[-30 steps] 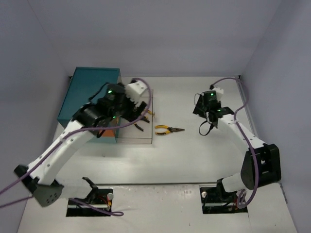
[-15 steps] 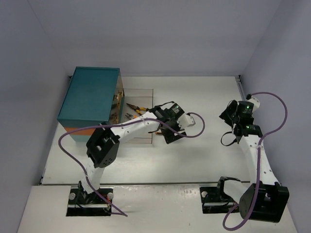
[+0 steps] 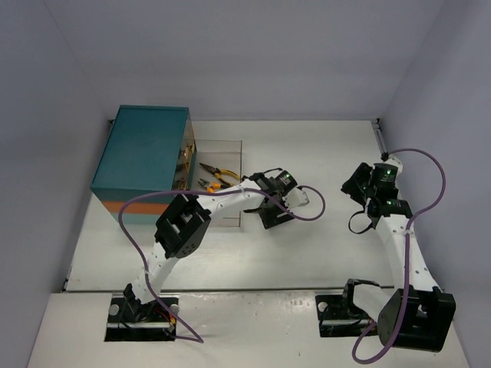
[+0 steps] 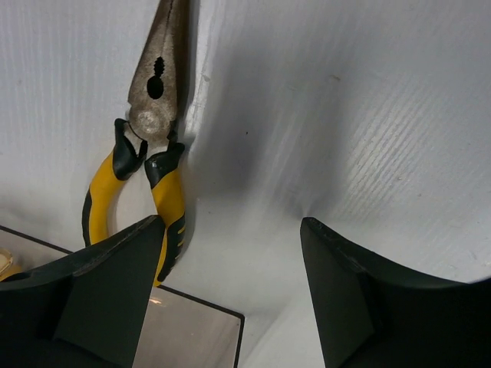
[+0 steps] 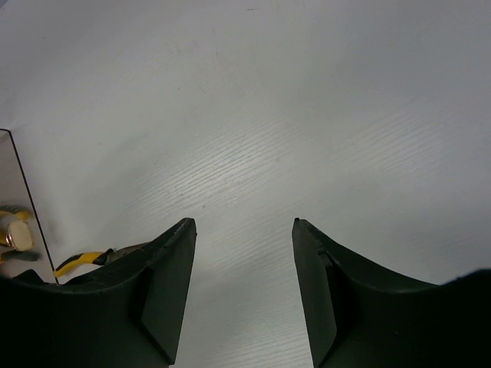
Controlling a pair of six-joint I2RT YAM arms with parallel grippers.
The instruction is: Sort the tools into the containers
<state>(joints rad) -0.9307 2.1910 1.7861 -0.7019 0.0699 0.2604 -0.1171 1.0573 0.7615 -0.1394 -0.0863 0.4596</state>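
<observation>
**Top view.** The teal chest (image 3: 146,149) sits at 9 o'clock on the white table (image 3: 307,253), with an orange band (image 3: 126,207) near its base. A clear drawer (image 3: 230,153) juts from it toward 3 o'clock. Stored tools (image 3: 215,174) lie inside, orange-yellow handles among them. The left gripper (image 3: 275,213) hangs low just beyond the drawer's 3 o'clock side, near the table's middle, and covers whatever lies under it. Its jaws cannot be judged from up here. The right gripper (image 3: 355,182) is well apart at 3 o'clock of it and points toward 9 o'clock.

**Left wrist.** This view shows what the top view hides. Yellow-handled pliers (image 4: 153,130) lie flat on the table, grey nose toward 12 o'clock and yellow-and-black handles toward 7 o'clock. The left gripper's (image 4: 230,230) fingers are spread and released, with only bare table between them. The pliers sit at 10 o'clock of that gap. One handle runs down right beside the inner edge of the 9 o'clock finger (image 4: 115,284), though I cannot tell whether they touch. A dark-rimmed corner of the drawer (image 4: 192,337) shows at 6 o'clock.

**Right wrist.** The right gripper's (image 5: 242,224) fingers stand apart, grasping nothing, over bare table. At 9 o'clock is the drawer's edge (image 5: 27,199). A yellow handle tip (image 5: 77,261) peeps out at 8 o'clock, but I cannot tell which tool it belongs to.
</observation>
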